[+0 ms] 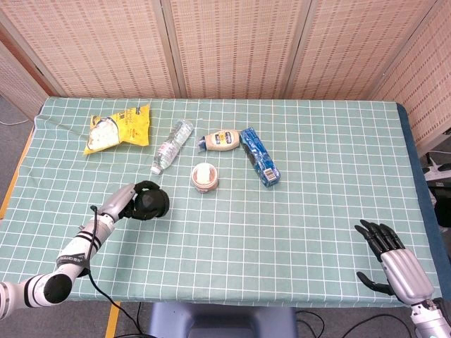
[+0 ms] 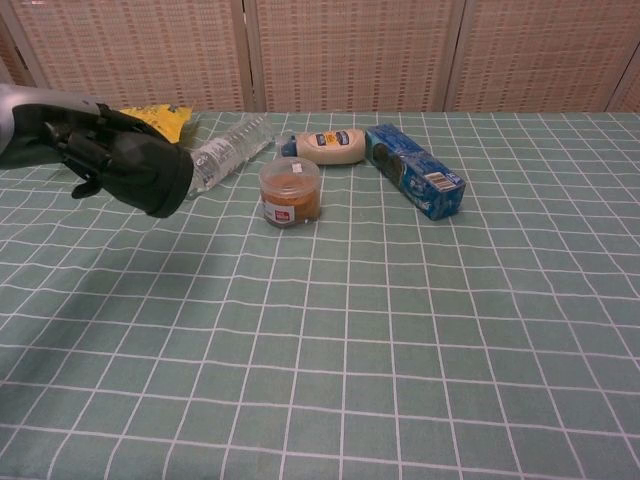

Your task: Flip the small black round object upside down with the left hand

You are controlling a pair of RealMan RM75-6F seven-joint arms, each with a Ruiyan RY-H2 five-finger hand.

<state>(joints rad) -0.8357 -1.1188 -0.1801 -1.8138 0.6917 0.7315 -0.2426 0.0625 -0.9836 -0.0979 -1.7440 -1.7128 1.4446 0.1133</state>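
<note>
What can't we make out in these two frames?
- Small black round object: its far face is hidden in the chest view; the left hand covers part of it in the head view.
- Yellow snack bag: mostly hidden behind hand and object, chest view.
- Right hand: outside the chest view.
- Label text on the white squeeze bottle: too small.

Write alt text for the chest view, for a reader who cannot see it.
The left hand holds the small black round object tilted in the air above a green checked tablecloth. Behind it lie a yellow snack bag and a water bottle; to the right are an orange-filled jar, a mayonnaise bottle and a blue box.
</note>
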